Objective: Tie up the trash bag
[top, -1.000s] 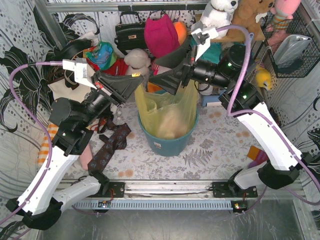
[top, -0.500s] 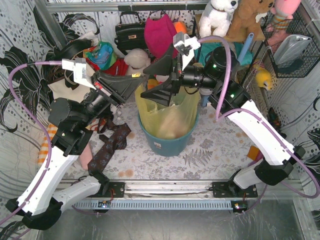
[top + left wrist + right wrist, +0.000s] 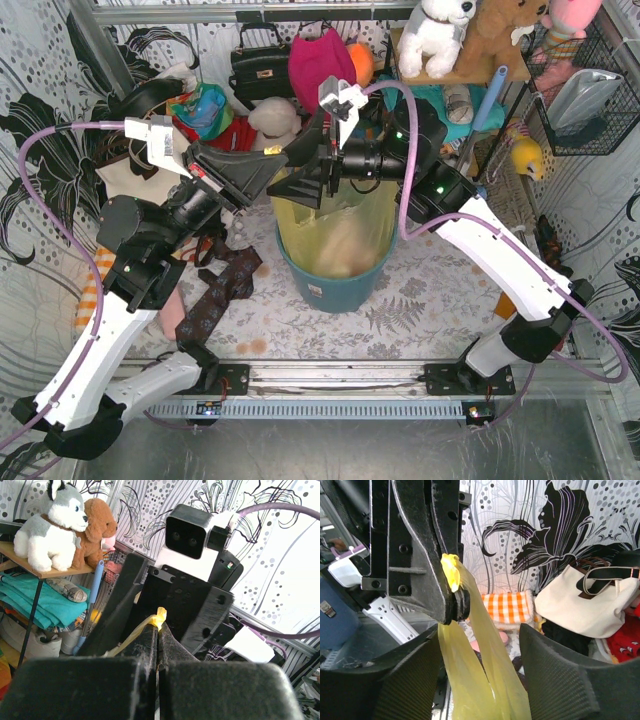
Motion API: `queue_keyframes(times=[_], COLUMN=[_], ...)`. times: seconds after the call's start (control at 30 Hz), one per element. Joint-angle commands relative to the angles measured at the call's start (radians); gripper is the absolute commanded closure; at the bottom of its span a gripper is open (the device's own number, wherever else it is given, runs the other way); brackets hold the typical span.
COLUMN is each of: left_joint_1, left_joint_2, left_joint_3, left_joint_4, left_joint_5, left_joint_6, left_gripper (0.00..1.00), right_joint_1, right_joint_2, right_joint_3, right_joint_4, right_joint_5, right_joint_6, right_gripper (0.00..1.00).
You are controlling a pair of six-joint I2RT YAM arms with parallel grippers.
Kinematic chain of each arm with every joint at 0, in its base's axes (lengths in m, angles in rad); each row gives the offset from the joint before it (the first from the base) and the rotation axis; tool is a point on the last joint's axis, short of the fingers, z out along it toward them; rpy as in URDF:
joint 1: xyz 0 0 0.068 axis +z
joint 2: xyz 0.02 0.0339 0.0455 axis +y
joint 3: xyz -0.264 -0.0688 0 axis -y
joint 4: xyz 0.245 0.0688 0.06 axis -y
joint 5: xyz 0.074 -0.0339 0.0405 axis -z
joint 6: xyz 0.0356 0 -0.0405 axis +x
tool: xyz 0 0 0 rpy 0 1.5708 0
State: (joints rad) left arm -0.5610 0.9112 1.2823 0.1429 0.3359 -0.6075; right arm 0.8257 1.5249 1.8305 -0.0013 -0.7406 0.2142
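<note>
No lettering is legible: a small label (image 3: 315, 290) on the teal bucket (image 3: 350, 288) and a sticker (image 3: 326, 608) on a blue surface (image 3: 337, 630) are too blurred to read.

Probably a staged robot test cell; metal frame (image 3: 250, 12), floral-papered walls (image 3: 40, 100), plush toys (image 3: 440, 28), black handbag (image 3: 262, 68).

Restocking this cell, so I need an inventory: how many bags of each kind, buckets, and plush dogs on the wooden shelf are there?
trash bag: 1
handbag: 1
tote: 1
bucket: 1
plush dogs: 2, a husky and a brown dog
Total: 6
</note>
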Motion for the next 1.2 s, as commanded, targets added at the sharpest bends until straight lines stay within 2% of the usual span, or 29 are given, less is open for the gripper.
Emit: queue_keyframes(times=[0.0, 0.13, 0.17, 0.23, 0.3, 0.33, 0.47, 0.73, 0.77, 0.8, 0.93, 1.17], left_joint_1=[0.002, 0.001, 0.001, 0.001, 0.001, 0.001, 0.002, 0.001, 0.002, 0.001, 0.002, 0.001], left_joint_2=[-0.010, -0.012, -0.015, -0.023, -0.033, -0.041, -0.100, -0.147, -0.149, -0.146, -0.114, -0.083], left_joint_3=[0.024, 0.025, 0.026, 0.039, 0.062, 0.068, 0.022, -0.042, -0.052, -0.060, -0.074, -0.121], left_joint_4=[0.052, 0.041, 0.035, 0.009, -0.037, -0.055, -0.078, -0.141, -0.138, -0.134, -0.139, -0.080], left_joint_5=[-0.003, -0.006, -0.006, -0.008, -0.007, 0.000, 0.029, 0.088, 0.102, 0.117, 0.184, 0.217], left_joint_6=[-0.002, 0.011, 0.017, 0.044, 0.096, 0.126, 0.271, 0.432, 0.444, 0.454, 0.489, 0.478], left_gripper=[1.00, 0.98, 0.87, 0.59, 0.36, 0.30, 0.19, 0.10, 0.09, 0.08, 0.08, 0.12], right_joint_1=[0.006, 0.006, 0.006, 0.006, 0.006, 0.005, 0.006, 0.006, 0.006, 0.006, 0.006, 0.006], right_joint_2=[-0.008, -0.017, -0.020, -0.028, -0.035, -0.037, -0.039, -0.050, -0.051, -0.056, -0.066, -0.045], right_joint_3=[0.006, -0.021, -0.032, -0.049, -0.060, -0.062, -0.060, -0.055, -0.054, -0.054, -0.046, -0.003], right_joint_4=[0.065, 0.086, 0.098, 0.118, 0.132, 0.139, 0.147, 0.143, 0.141, 0.140, 0.137, 0.127], right_joint_5=[-0.002, -0.006, -0.008, -0.007, -0.001, 0.000, -0.009, 0.000, 0.002, 0.008, 0.016, 0.011], right_joint_6=[-0.018, -0.021, -0.017, -0.007, 0.003, 0.007, 0.021, 0.025, 0.022, 0.019, 0.004, 0.005], right_gripper=[0.46, 0.70, 0.73, 0.79, 0.85, 0.87, 0.99, 1.00, 0.96, 0.85, 0.57, 0.28])
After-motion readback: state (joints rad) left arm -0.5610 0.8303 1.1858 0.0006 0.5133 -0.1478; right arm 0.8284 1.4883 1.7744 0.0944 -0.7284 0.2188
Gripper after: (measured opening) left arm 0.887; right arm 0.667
